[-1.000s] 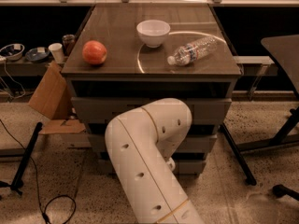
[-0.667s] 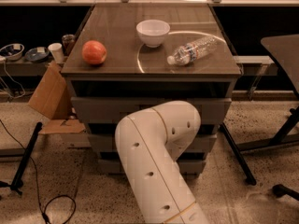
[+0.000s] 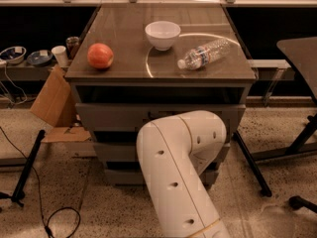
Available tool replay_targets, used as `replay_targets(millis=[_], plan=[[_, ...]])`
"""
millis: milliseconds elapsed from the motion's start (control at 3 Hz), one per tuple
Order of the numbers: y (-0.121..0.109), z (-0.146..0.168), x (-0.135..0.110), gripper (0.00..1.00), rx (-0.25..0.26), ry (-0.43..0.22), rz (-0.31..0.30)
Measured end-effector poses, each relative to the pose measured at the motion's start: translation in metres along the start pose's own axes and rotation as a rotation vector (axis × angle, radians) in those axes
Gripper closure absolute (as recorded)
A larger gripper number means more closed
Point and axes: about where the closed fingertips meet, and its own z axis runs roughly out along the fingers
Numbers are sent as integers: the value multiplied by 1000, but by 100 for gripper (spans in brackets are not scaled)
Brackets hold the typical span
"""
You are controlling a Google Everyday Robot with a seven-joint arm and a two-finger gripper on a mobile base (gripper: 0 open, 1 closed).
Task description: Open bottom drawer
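Note:
The grey cabinet point(image 3: 84, 115) has three drawers stacked under its table top. The bottom drawer point(image 3: 120, 175) shows only as a strip of flat grey front at the lower left and a sliver at the right. Its handle is hidden. My white arm point(image 3: 176, 167) reaches in from the bottom of the view, and its bent elbow covers the middle of all three drawer fronts. My gripper is hidden behind the arm, somewhere in front of the drawers, so I cannot see it.
On the cabinet top lie a red apple point(image 3: 100, 55), a white bowl point(image 3: 162, 34) and a plastic water bottle point(image 3: 204, 54) on its side. A cardboard box point(image 3: 53, 100) leans at the left. Black table legs point(image 3: 250, 165) stand at the right, cables point(image 3: 54, 217) lie on the floor.
My arm's elbow has shifted to the right and slightly down across the drawer fronts. The things on the cabinet top have not moved.

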Motion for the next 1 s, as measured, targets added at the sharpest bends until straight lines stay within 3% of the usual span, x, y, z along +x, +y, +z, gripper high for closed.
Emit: replay_targets(millis=[333,667,1000], plan=[[-4,-9,-6,73,16,-86,55],[-5,-9,-20,100,0,-173,125],[-4,-4,-31,100,-17,-210,155]])
